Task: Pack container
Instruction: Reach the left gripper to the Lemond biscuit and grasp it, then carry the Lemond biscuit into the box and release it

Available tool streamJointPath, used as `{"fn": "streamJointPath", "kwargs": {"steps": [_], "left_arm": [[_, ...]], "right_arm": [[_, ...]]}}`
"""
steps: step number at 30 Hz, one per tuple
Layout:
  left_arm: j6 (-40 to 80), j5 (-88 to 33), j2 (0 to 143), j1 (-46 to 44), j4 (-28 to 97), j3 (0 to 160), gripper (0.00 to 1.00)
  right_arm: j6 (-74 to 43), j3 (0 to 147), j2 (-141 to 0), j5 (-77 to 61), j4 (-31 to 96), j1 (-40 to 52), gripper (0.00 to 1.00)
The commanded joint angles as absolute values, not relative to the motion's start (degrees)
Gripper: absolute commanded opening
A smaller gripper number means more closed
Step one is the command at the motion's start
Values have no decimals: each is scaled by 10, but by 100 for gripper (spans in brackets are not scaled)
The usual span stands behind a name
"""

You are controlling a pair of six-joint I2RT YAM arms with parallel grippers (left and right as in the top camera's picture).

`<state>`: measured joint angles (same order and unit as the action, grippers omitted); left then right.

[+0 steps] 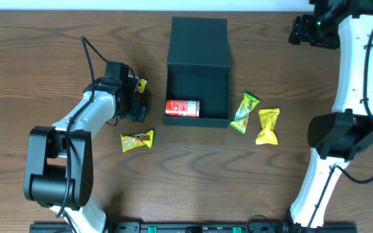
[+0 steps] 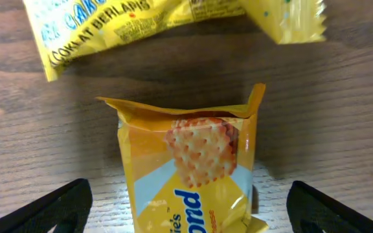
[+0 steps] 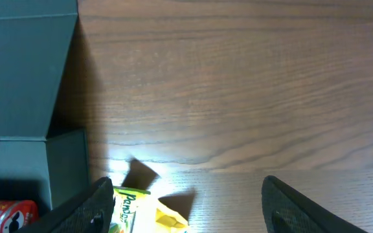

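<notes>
Yellow crinkled packet [image 2: 186,168] lies between wide fingers [image 2: 57,207] of the left hand [image 2: 188,188]; right hand [image 3: 186,184] is part open.

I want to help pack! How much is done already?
One red can is in the open container. The left gripper, open, straddles a cracker packet. Waiting on the table: brown-yellow packet, green packet, yellow packet. Then the lid needs closing.

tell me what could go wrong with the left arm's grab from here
1. The left gripper is open astride the cracker packet; its crinkled film could slip out of a pinch.
2. A second yellow packet lies just beyond it and might get nudged.
3. The container holds a red snack on the side nearest that arm, so the packet could land on it.
</notes>
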<state>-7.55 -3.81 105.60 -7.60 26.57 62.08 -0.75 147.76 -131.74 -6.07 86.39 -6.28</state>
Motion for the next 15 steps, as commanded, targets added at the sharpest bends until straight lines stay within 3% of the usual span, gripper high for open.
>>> {"fn": "streamJointPath", "kwargs": {"steps": [1, 8, 15], "left_arm": [[-81, -27, 1068, -75, 265, 632, 94], [-79, -28, 1068, -75, 263, 632, 66], [-31, -28, 1068, -75, 253, 633, 63]], "right_arm": [[1, 1483, -1315, -65, 866, -59, 73], [1, 1483, -1315, -65, 866, -59, 73], [1, 1483, -1315, -64, 865, -59, 73]]}}
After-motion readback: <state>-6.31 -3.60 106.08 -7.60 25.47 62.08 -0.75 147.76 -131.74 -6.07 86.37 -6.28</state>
